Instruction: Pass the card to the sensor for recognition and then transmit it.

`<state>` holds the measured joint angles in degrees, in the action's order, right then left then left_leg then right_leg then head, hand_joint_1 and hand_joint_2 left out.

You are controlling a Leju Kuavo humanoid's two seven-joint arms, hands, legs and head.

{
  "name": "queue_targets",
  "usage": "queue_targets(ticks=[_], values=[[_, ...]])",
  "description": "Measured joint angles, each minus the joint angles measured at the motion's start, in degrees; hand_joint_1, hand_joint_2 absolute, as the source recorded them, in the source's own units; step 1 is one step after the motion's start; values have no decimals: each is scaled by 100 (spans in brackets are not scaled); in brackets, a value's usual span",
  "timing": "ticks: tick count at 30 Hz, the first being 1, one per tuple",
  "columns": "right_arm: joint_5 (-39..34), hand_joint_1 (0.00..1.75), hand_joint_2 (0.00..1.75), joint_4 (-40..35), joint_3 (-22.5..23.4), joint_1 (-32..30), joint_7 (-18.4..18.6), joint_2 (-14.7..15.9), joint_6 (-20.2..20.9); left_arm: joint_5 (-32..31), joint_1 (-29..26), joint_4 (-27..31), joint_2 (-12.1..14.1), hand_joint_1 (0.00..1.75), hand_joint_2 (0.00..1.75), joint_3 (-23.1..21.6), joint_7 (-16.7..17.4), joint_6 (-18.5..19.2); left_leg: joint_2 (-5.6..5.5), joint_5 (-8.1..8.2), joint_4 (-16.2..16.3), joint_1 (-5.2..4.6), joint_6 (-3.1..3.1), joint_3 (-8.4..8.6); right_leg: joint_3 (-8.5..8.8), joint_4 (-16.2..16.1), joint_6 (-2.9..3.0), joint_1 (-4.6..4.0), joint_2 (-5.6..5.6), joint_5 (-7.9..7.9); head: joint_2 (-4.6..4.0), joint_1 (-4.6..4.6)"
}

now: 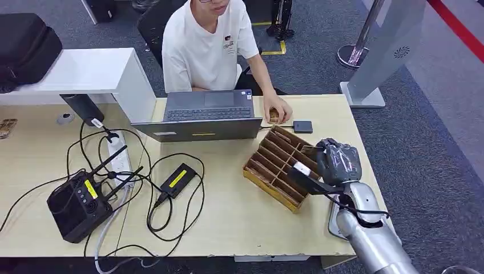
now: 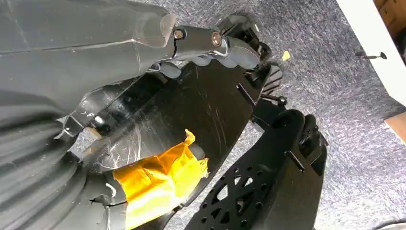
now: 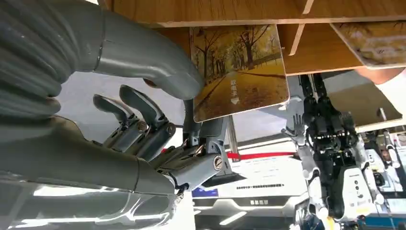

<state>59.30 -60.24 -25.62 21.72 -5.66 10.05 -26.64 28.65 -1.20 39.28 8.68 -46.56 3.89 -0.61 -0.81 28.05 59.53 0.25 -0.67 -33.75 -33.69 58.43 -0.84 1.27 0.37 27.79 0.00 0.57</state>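
— Card [image 3: 239,72] first: where is it?

— Pinched at its lower corner between the thumb and fingers [image 3: 191,115] of my right robot hand [image 1: 338,161], over the far-right side of the wooden slotted rack [image 1: 279,166] on the worktop [image 1: 228,222].

— Your left robot hand [image 2: 210,45]?

— Hanging above grey carpet; fingers open, holding nothing that I can see.

— Further off?

— A small dark sensor [image 1: 303,127] lies beyond the rack, beside a person's hand [image 1: 278,109] and a laptop [image 1: 206,116].
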Motion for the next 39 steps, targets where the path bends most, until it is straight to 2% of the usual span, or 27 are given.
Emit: queue_targets(ticks=[7, 20, 27, 39], values=[[4, 175, 175, -11, 7, -4, 4, 0, 79, -96, -3, 44, 0, 0, 175, 0, 44, -159, 0, 0, 0, 0, 0, 1, 1, 0, 0, 0, 0, 0, 0, -2], [15, 175, 175, -11, 7, -7, 17, -15, 79, -190, -1, 81, 0, 0, 175, 0, 94, -186, 0, 0, 0, 0, 0, 2, 1, 0, 0, 0, 0, 0, 0, -2], [35, 175, 175, -13, 42, -17, 50, -20, 76, -282, -8, 144, -2, 0, 175, 0, 149, -402, 0, 0, 0, 0, 0, 3, 3, 0, 0, 0, 0, 0, 0, -2], [-92, 175, 175, -11, 131, -15, -59, -111, 50, -341, -2, 164, 0, 0, 175, 2, 212, -247, 1, 0, 0, 0, 0, 4, 3, 0, 0, 0, 0, -1, 0, -2]])
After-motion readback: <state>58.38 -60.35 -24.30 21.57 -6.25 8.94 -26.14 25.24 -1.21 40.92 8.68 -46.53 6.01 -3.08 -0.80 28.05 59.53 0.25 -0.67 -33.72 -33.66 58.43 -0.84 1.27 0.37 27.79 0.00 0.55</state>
